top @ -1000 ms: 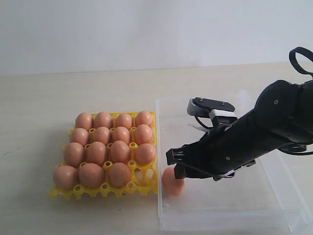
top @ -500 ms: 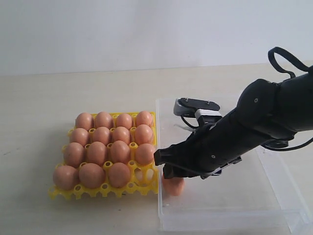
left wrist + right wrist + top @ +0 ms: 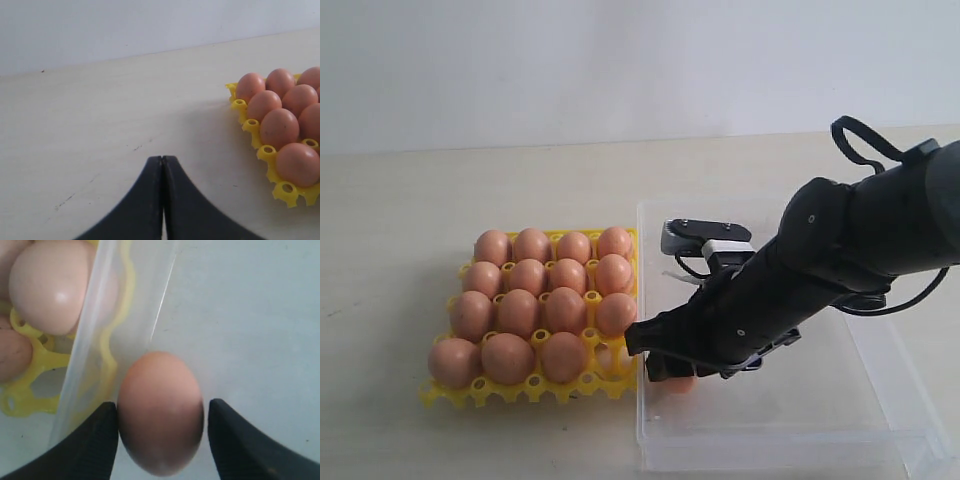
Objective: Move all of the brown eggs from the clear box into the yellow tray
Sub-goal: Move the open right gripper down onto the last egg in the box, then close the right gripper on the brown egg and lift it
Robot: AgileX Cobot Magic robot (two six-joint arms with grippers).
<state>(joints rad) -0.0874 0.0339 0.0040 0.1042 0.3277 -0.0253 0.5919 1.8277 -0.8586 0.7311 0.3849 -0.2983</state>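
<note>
One brown egg [image 3: 677, 384] lies in the clear box [image 3: 840, 395] at its front left corner, close to the wall beside the yellow tray [image 3: 480, 392]. My right gripper [image 3: 660, 365] hangs over it, open, one finger on each side of the egg [image 3: 160, 412]; one finger [image 3: 100, 440] sits against the shell and the other stands a little off it. Several brown eggs [image 3: 535, 300] fill the tray, and its front right cup [image 3: 613, 358] shows no egg. My left gripper [image 3: 162, 160] is shut on nothing, above bare table left of the tray [image 3: 287, 189].
The box's clear wall [image 3: 95, 315] stands between the lone egg and the tray [image 3: 30, 365], where an egg [image 3: 47, 285] rests just beyond it. My right arm [image 3: 840, 250] stretches across the box from the right. Pale table surrounds both containers.
My right arm has moved left and lowered, so its gripper now straddles the egg in the box corner. The egg has stayed where it was. The jaws have kept their width.
</note>
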